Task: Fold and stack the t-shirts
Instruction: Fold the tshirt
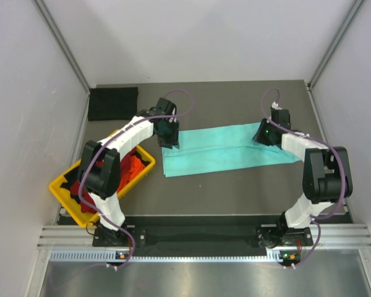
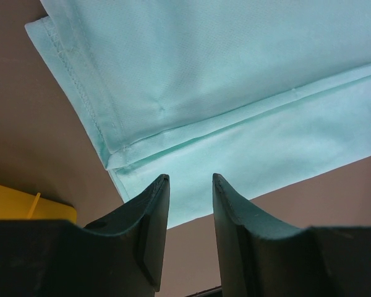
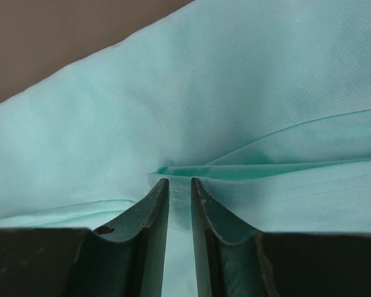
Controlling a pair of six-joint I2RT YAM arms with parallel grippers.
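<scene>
- One mint-teal t-shirt (image 1: 226, 151) lies on the table (image 1: 235, 192), folded into a long band running left to right between the two arms.
- The left claw (image 2: 190, 178) hovers over the band's left end, fingers standing apart with nothing between them. The hemmed corner of the cloth lies just beyond the tips.
- Through that gap we see mint cloth, then bare table nearer the wrist.
- The right claw (image 3: 179, 180) is down at the band's right end, fingers drawn in to a thin slit and not yet nipping a raised fold of the shirt right at the tips.
- Cloth spreads all round those tips, and layered edges run off to the right.
- At the far left corner, a black t-shirt (image 1: 113, 103) lies folded flat, well apart from both claws.
- Near left, the yellow tray (image 1: 62, 192) holds a red t-shirt (image 1: 133, 167) heaped with dark cloth, beside the left arm.
</scene>
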